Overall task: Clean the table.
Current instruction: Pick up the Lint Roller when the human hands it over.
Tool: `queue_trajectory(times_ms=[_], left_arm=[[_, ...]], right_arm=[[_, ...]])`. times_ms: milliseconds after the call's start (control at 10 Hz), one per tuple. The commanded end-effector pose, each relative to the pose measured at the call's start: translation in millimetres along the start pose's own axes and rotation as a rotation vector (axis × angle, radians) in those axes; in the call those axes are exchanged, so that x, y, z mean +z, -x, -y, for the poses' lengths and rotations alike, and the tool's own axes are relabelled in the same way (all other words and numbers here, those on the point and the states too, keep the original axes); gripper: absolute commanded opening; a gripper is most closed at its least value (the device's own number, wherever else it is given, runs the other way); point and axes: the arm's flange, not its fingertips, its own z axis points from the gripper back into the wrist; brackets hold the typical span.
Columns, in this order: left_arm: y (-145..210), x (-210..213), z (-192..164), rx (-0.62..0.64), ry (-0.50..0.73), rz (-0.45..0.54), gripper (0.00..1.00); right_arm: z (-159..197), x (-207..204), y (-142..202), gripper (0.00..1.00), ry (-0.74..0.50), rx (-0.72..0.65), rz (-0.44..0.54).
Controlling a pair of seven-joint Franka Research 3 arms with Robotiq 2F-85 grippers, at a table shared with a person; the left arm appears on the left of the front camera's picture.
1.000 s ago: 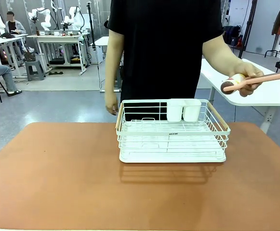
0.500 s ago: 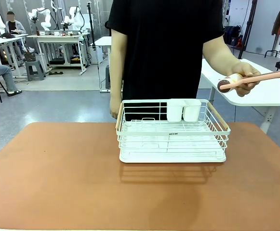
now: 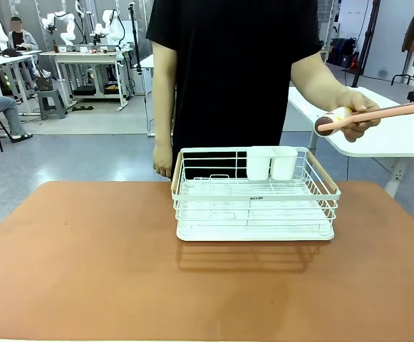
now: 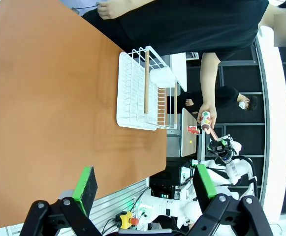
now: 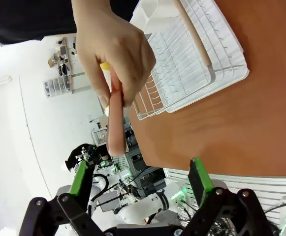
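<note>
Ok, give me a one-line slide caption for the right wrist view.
Open right gripper faces a person's hand holding a pink-handled tool; white wire rack on the terracotta table beyond.

No text, brand or number legible anywhere. Small dark tag (image 3: 255, 197) on a front wire of the white wire rack (image 3: 255, 226), at the middle of the bench (image 3: 85, 271): too small to read. At 2 o'clock from the rack, coloured marks on the head of the pink-handled tool (image 3: 388, 111) in the person's hand (image 3: 356, 117), too blurred to make out as print.
</note>
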Motion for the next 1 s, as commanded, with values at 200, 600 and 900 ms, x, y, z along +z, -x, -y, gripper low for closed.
queue_trajectory(times_ms=[200,600,900], left_arm=[[0.2,3.6,1.9,-0.021,0.025,0.004,1.0],[0.2,3.6,1.9,-0.021,0.025,0.004,1.0],[0.2,3.6,1.9,-0.021,0.025,0.004,1.0]], right_arm=[[-21.3,-42.9,-4.2,1.0,-0.008,-0.048,0.037],[-24.0,-83.4,-4.5,1.0,0.015,-0.036,0.097],[-27.4,-97.7,-11.1,1.0,0.013,-0.024,0.138]])
